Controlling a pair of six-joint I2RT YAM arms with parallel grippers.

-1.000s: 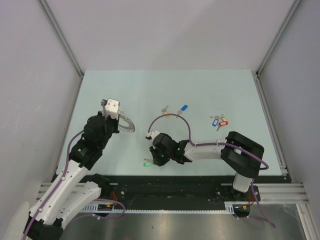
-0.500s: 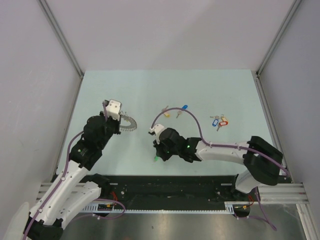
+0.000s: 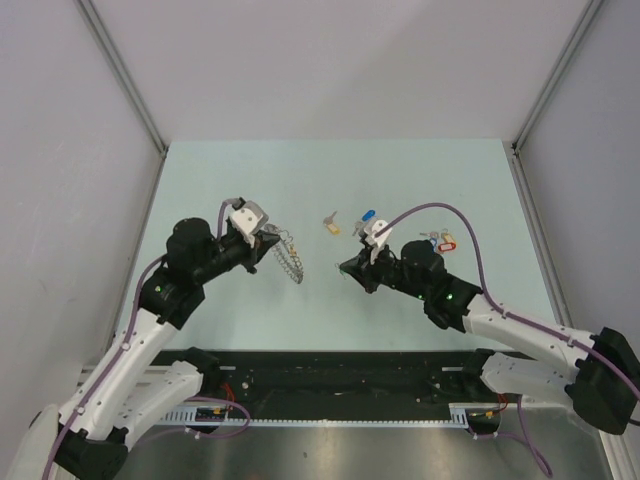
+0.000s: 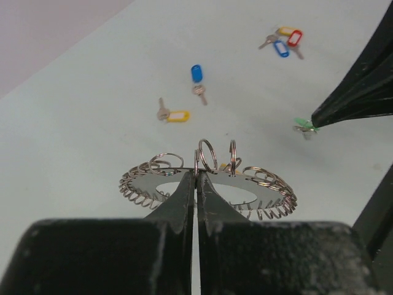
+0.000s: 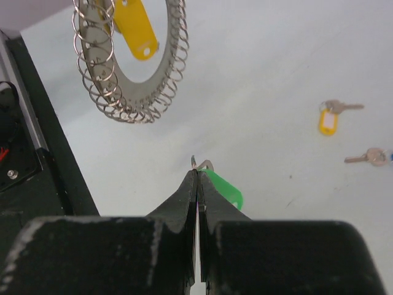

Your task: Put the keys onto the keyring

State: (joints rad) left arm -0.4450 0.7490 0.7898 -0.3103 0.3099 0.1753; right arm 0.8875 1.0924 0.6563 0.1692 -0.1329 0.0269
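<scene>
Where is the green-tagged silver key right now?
Right wrist view: the green-tagged key is pinched by the right tool mid-table, facing the silver ring-fringed keyring the left tool holds.

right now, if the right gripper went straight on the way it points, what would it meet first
Probably the keyring, held by the left gripper ahead. The right gripper, shut on a green-tagged key, aims slightly beside it, so it might pass; depth is unclear.

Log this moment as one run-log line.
left claw: shut on grey ring-fringed metal keyring; right claw: shut on silver key with green plastic tag; step: key not yet on keyring
</scene>
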